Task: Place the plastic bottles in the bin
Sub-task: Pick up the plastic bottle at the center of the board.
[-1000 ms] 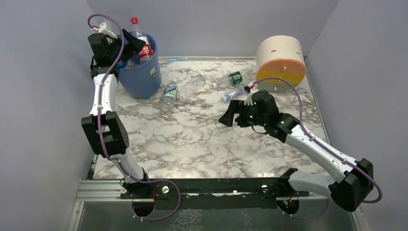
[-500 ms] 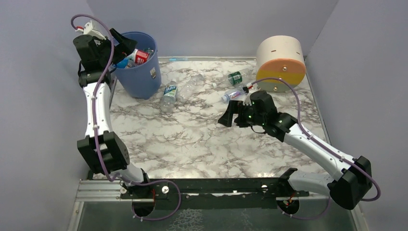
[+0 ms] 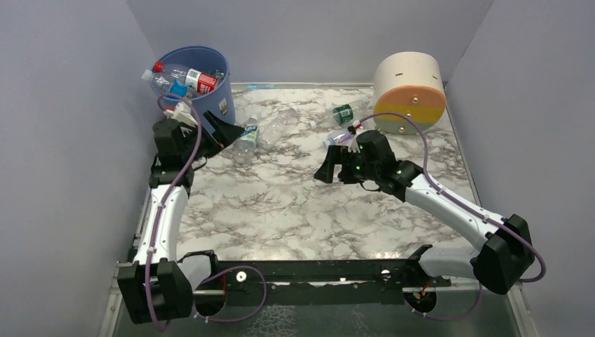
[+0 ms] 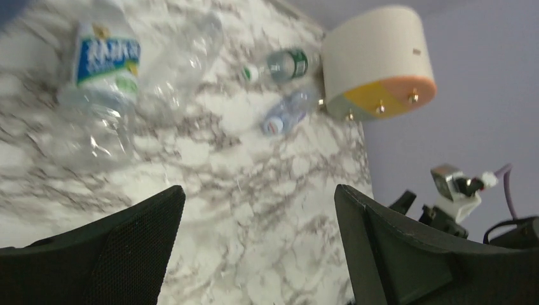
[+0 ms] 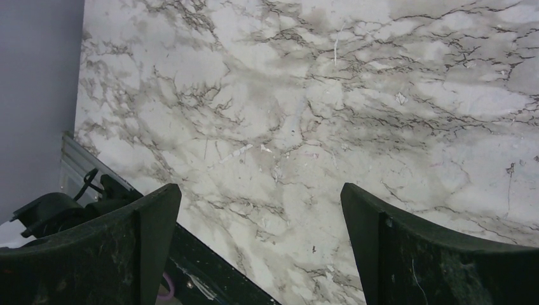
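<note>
The marble worktop (image 3: 281,210) spreads under both arms; the right wrist view shows only its bare veined surface between the fingers. The cream, orange and yellow drum (image 3: 409,91) lies on its side beyond the right tool (image 3: 335,168), at the far right. The blue bin (image 3: 210,95) stands just behind the left tool (image 3: 219,133), its lower wall hidden by that arm. The plastic bottles (image 3: 184,76) heaped in it overlap, so their number cannot be told. Both tools stand wide open and hold nothing. Just ahead of the left tool a blue-labelled bottle (image 4: 102,82) lies blurred, with a clear crumpled bottle (image 4: 184,54) beside it. Near the drum, on the far side of the right tool, lie a green-labelled bottle (image 3: 344,112) and, closer to that tool, a smaller bottle (image 3: 338,138) whose label is too small to make out.
</note>
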Robot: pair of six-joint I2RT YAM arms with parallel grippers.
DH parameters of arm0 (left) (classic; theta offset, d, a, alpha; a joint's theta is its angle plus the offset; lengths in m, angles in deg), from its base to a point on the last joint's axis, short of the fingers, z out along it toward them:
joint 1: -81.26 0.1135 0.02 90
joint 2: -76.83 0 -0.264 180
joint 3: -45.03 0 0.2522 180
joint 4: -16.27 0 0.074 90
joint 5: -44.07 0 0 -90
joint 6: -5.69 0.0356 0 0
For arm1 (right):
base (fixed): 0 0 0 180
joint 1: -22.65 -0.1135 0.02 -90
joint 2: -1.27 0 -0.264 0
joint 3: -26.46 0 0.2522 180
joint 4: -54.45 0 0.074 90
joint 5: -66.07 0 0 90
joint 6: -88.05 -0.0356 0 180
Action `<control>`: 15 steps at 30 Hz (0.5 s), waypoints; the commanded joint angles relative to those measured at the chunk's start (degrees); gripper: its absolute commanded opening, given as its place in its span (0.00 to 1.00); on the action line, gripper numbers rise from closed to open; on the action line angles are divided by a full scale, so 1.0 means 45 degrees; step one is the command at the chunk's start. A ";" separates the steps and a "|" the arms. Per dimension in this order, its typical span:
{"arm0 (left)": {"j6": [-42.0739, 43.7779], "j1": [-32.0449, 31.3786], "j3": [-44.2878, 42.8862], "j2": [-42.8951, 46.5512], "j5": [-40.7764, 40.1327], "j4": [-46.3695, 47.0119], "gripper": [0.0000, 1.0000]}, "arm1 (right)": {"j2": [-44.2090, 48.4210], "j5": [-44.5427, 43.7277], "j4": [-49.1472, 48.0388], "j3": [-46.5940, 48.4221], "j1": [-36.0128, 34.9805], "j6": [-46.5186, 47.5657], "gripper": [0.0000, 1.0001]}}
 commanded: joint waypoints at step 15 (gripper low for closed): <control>-0.0867 -0.4587 0.4138 0.1654 -0.1205 0.1463 0.99 | -0.3067 -0.0105 -0.1001 0.1586 0.0719 0.0146 0.99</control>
